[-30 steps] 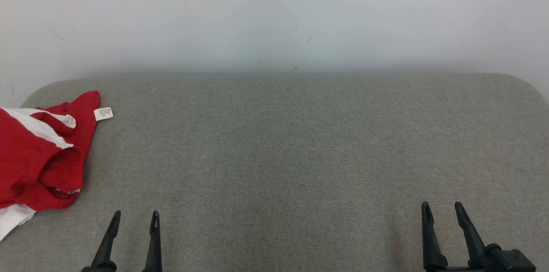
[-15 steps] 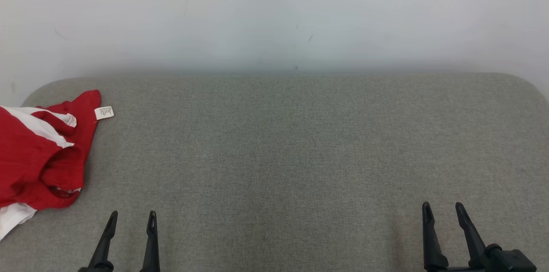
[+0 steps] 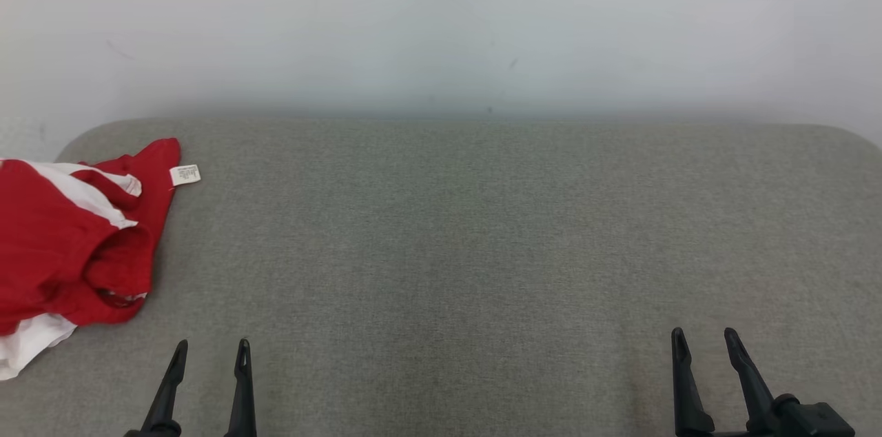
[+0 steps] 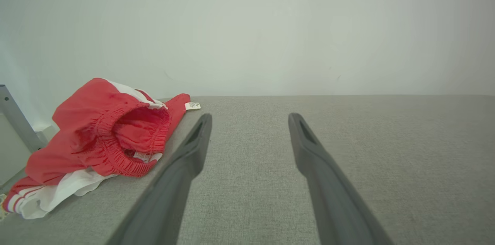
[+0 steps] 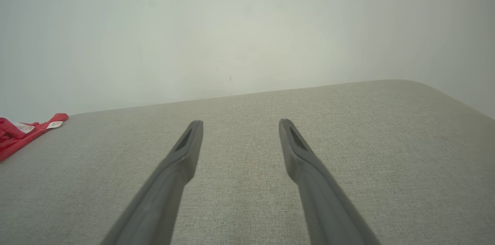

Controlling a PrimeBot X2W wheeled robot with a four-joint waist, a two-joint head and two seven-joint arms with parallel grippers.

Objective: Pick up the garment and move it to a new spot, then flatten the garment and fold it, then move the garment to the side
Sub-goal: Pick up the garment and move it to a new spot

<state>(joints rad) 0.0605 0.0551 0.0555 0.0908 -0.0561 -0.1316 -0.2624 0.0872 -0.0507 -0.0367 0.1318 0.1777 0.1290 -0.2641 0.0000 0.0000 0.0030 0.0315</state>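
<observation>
Shorts (image 3: 69,244) lie crumpled at the left edge of the grey pad (image 3: 448,230), ahead and left of my left gripper (image 3: 212,347). The heap runs away toward the wall. My right gripper (image 3: 704,335) is well apart. Both jaws are spread and empty.

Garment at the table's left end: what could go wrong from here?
1. The garment lies bunched at the table edge; a poor pull may drag it off.
2. The open left gripper might pinch several layers at once, hindering flattening.
3. The open right gripper sits far away, so help may lag.
</observation>
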